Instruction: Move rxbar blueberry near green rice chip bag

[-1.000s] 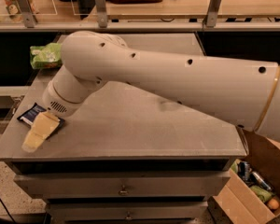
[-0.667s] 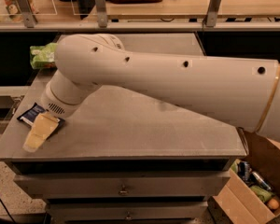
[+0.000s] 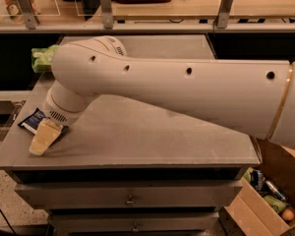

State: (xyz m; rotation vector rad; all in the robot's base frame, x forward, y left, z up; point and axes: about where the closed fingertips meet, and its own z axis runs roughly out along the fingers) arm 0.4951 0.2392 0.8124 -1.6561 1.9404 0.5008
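The rxbar blueberry [image 3: 31, 120], a small flat navy wrapper with a white patch, lies at the front left of the grey table [image 3: 152, 136]. My gripper [image 3: 44, 137], cream-coloured, points down at the table, right next to the bar's right end and partly over it. Whether it touches the bar is not visible. The green rice chip bag [image 3: 42, 57] lies at the table's back left corner, mostly hidden behind my large white arm [image 3: 177, 90]. The bar and the bag are well apart.
A cardboard box [image 3: 265, 200] with cans and small items stands on the floor at the lower right. Drawers [image 3: 130, 199] sit under the table. A wooden counter with metal posts [image 3: 105, 6] runs behind the table.
My arm's elbow has shifted slightly left and now covers more of the green bag. The gripper stays beside the bar, which has not moved.
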